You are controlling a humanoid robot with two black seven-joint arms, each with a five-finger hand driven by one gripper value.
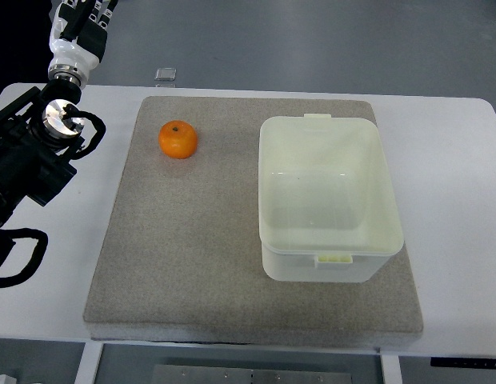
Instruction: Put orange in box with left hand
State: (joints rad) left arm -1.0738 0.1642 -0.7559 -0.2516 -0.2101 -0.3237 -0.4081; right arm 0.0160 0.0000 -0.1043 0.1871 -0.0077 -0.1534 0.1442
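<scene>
closest to you, the pale translucent rectangular plastic box [328, 196] sits open and empty on the right half of the grey felt mat [192, 272], its front wall near the mat's front edge. you'll find the round orange [178, 139] near the mat's back left corner, well apart from the box. your left hand [82, 22] hangs beyond the white table's [456, 176] back left corner, holding nothing; its finger spread can't be told.
</scene>
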